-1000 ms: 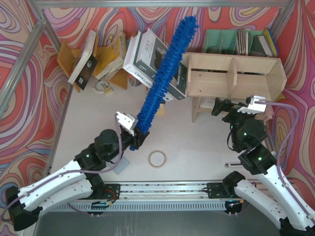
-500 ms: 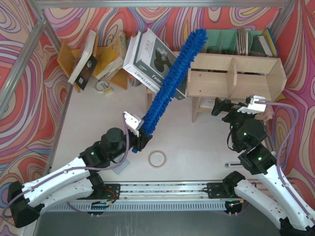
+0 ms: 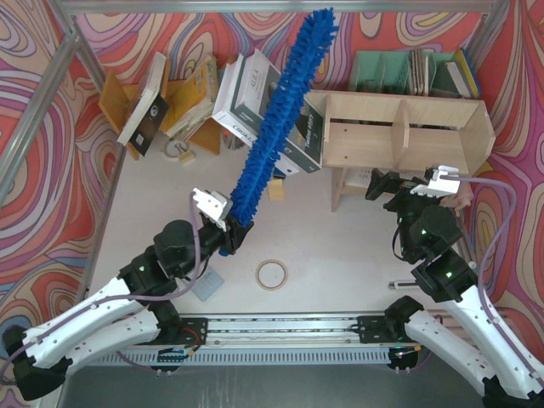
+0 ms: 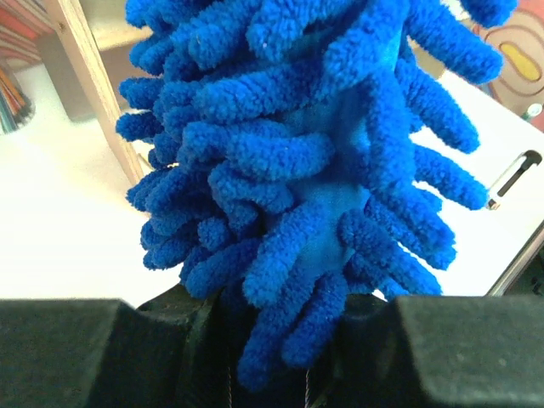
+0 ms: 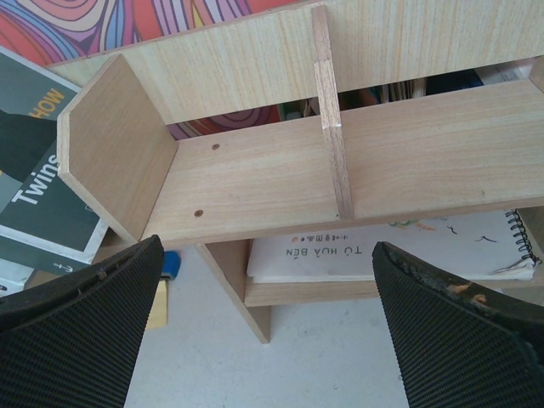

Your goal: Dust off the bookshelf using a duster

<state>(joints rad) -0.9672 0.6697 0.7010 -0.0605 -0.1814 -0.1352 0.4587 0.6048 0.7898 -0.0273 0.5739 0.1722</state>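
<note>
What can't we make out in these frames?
Handle of the duster: left wrist view, buried under fluff and the left gripper.
Duster against the bookshelf left end: top view gives no depth, contact unclear.
Lower shelf contents: top view, covered by the upper board; right wrist view shows only part of a notebook.

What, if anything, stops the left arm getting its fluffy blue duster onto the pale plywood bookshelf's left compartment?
Probably nothing: the left gripper is shut on the duster, which leans beside the left end of the bookshelf, only the boxed books visibly between them.
</note>
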